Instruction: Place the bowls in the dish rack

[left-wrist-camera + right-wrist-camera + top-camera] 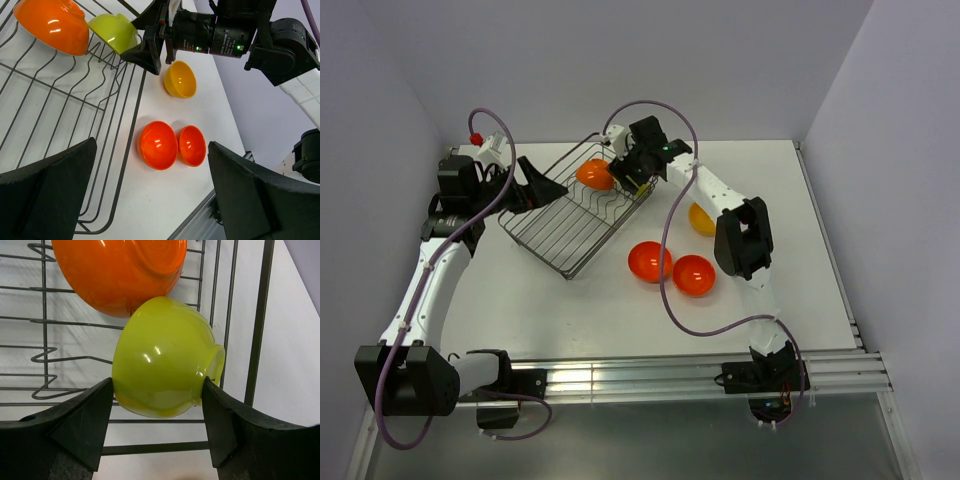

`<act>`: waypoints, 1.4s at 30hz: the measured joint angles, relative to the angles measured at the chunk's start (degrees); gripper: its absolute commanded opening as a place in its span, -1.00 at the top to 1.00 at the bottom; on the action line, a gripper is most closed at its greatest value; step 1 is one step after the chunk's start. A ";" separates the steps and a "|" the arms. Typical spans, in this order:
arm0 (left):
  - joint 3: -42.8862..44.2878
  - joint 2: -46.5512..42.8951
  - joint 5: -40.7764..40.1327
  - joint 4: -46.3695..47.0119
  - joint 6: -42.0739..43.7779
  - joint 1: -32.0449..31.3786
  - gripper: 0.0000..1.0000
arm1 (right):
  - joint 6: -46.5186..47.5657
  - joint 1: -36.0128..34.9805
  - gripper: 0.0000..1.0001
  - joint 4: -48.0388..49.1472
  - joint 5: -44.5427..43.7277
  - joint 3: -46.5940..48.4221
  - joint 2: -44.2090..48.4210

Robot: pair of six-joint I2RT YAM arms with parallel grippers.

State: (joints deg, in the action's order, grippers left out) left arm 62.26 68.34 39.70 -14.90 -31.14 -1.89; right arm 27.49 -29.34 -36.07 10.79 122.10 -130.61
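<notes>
The dark wire dish rack [565, 228] lies slanted at the table's back left. An orange-red bowl [593, 174] leans on its side in the rack's far corner. My right gripper [157, 405] is shut on the lime green bowl [162, 360] and holds it on its side just beside the orange-red bowl [120, 270], over the rack's edge wires. In the top view the gripper [632, 178] hides the green bowl. My left gripper [542, 190] is open and empty over the rack's left side. A yellow-orange bowl [700, 218] and two red-orange bowls [649, 261] [693, 275] sit on the table right of the rack.
The right arm's elbow [742, 238] hangs over the table beside the yellow-orange bowl. An aluminium rail [650, 378] runs along the near edge. Walls close in at the back and both sides.
</notes>
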 measured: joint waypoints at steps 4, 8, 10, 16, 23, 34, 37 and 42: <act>0.00 0.00 0.00 0.00 0.00 0.00 -0.99 | 1.14 0.00 -0.04 0.04 0.11 -0.61 0.42; 0.00 0.00 0.00 0.00 0.00 0.04 -0.99 | 2.45 0.00 -0.01 -0.07 0.11 -0.61 0.42; 0.00 0.00 0.00 0.00 0.00 0.04 -0.99 | 3.28 0.00 0.02 -0.17 0.11 -0.61 0.42; -0.02 0.00 0.04 0.00 0.00 0.04 -0.99 | 5.75 -0.11 0.05 -0.13 -0.31 -1.03 0.44; -0.02 0.00 0.02 -0.02 0.02 0.07 -0.99 | 10.25 -1.36 0.09 1.92 -3.02 -4.52 2.23; -0.22 0.00 0.07 0.02 0.00 0.37 -0.99 | 13.99 -1.79 0.17 1.55 -4.35 -5.88 3.41; -0.22 0.00 0.11 0.00 0.00 0.37 -0.99 | 13.94 -1.79 0.21 1.20 -4.31 -5.84 3.43; -0.22 0.00 0.11 0.00 0.02 0.37 -0.99 | 13.11 -2.03 0.03 0.20 -4.50 -5.27 3.43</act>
State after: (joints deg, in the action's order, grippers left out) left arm 62.04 68.34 39.81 -14.90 -31.11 -1.52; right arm 40.60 -31.38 -35.88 6.28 116.84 -127.17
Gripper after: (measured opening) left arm 0.994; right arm 0.736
